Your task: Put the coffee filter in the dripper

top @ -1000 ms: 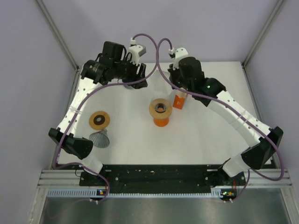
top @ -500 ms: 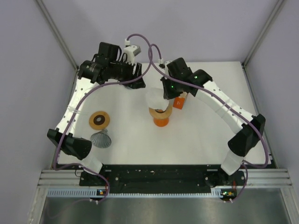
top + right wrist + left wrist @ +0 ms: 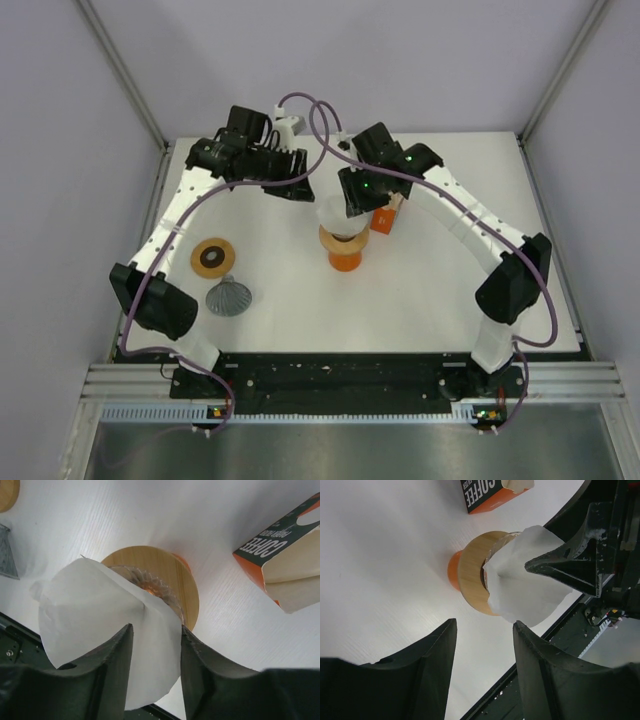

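Note:
The dripper has an orange base, a wooden collar and a ribbed glass cone, and stands mid-table. It also shows in the left wrist view and the right wrist view. My right gripper is opening around the white paper coffee filter. The filter is tilted over the dripper, and the filter's lower part touches the cone. The filter also shows in the left wrist view. My left gripper is open and empty, just left of the filter.
An orange coffee filter box lies just right of the dripper. A wooden ring with a dark centre and a silver metal cone sit at the near left.
My right arm has lowered the filter onto the dripper. My left gripper has moved down a little.

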